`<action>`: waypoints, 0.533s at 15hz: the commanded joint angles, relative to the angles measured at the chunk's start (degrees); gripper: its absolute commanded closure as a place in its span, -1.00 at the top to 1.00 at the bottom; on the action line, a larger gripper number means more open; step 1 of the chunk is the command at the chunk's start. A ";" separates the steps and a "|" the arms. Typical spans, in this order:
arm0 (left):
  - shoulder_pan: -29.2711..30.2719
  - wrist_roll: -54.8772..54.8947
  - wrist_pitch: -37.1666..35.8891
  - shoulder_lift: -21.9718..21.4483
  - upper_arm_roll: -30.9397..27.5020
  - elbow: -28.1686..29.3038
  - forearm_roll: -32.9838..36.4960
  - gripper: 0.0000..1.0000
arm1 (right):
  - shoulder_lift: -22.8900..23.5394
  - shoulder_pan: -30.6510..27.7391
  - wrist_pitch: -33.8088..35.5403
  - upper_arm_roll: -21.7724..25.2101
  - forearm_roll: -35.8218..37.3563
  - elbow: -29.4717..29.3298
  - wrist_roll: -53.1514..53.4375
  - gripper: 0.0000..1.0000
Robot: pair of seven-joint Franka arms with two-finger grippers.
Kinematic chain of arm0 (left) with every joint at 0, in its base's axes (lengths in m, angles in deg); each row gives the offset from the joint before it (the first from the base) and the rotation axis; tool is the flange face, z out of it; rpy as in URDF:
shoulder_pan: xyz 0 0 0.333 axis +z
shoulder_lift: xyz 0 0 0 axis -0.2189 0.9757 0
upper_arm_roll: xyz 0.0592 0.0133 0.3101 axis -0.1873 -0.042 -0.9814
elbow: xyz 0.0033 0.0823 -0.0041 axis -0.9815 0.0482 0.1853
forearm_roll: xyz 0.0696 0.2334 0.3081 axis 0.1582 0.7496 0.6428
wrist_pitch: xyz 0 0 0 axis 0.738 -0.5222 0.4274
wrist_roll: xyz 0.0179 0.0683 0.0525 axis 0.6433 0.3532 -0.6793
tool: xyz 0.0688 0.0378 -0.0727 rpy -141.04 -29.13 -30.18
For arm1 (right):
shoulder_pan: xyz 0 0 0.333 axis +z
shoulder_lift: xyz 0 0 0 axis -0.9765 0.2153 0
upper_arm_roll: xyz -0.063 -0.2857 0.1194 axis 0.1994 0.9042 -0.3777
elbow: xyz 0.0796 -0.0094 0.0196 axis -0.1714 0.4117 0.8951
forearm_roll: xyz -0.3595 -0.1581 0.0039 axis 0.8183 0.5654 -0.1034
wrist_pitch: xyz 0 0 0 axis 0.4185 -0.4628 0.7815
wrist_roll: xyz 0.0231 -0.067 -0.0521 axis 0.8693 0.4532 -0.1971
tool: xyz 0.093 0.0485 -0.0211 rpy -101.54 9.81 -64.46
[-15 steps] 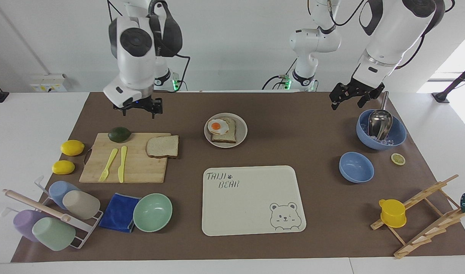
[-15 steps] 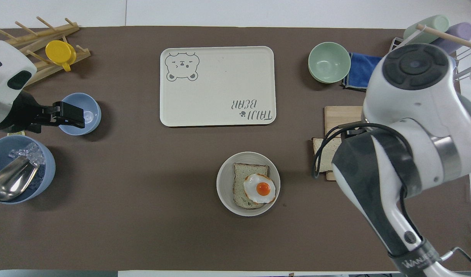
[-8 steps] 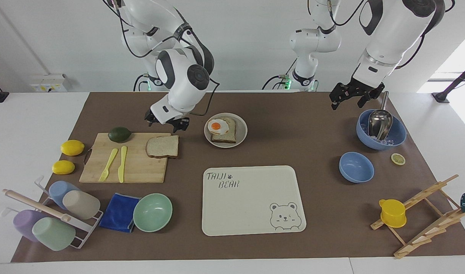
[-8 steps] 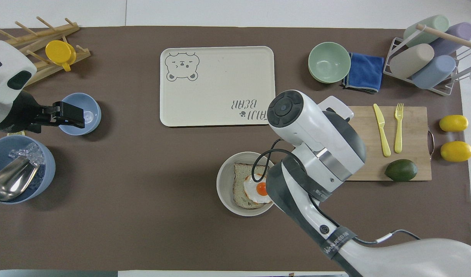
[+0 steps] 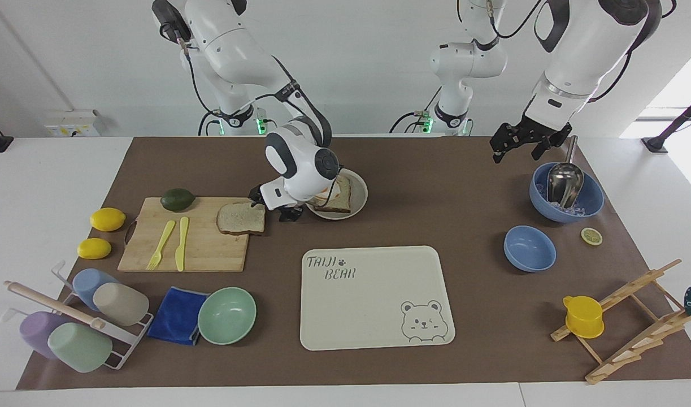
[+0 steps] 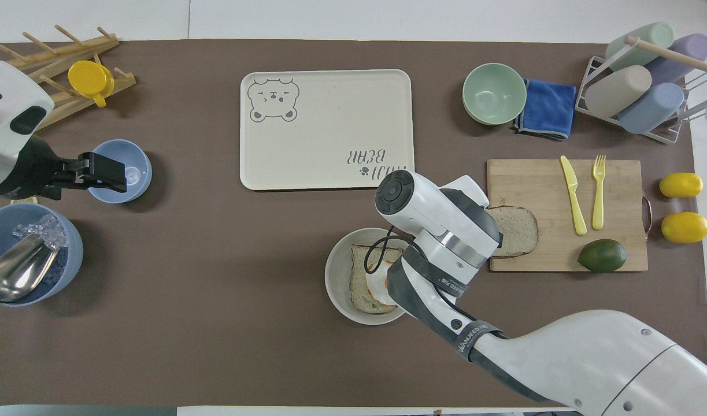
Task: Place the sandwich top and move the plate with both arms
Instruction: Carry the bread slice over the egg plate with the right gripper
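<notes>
The cream tray [image 5: 373, 294] reads "TAIJI BEAR"; the right arm [image 6: 474, 335] bears a "WANJEED" band.

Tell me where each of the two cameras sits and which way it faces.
Facing view: high across the table, looking at the robots; both arms are cut off at the top, right tool low at the bread slice, left tool over the ice bowl.
Overhead view: high above the robots' end, looking steeply down and forward; the right arm crosses the plate, the left tool enters at the side.
Shared: bread slice, plate, tray, seen half a turn apart.
</notes>
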State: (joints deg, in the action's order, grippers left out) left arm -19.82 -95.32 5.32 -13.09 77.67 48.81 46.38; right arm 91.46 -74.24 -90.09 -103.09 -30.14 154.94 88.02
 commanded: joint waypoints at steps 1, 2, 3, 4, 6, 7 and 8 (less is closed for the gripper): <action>0.76 0.44 0.63 -1.32 0.22 1.48 -0.76 1.00 | -2.73 -1.22 -1.23 -0.82 4.28 5.11 0.90 1.00; 0.76 0.35 0.63 -1.32 0.22 1.48 -0.76 1.00 | -3.17 -1.30 -1.23 -0.82 5.77 6.43 0.90 1.00; 0.67 0.35 0.63 -1.32 0.22 1.48 -0.76 1.00 | -3.35 -1.39 -1.23 -0.82 6.49 6.96 0.81 1.00; 0.67 0.35 0.63 -1.41 0.22 1.48 -0.76 1.00 | -3.61 -1.39 -1.32 -0.82 6.58 7.40 0.81 1.00; 0.67 0.44 0.63 -1.32 0.22 1.48 -0.76 1.00 | -3.70 -1.39 -1.06 -0.82 6.58 7.93 0.81 0.93; 0.67 0.44 0.63 -1.32 0.22 1.48 -0.76 1.00 | -3.70 -1.39 -0.97 -0.82 6.58 7.94 0.64 0.52; 0.67 0.53 0.63 -1.32 0.22 1.48 -0.76 1.00 | -3.70 -1.30 -0.79 -0.91 6.58 7.76 0.29 0.06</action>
State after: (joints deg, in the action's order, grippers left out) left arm -19.79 -95.32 5.32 -13.09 77.66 48.81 46.38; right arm 88.92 -74.30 -90.09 -103.10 -24.70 160.59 88.02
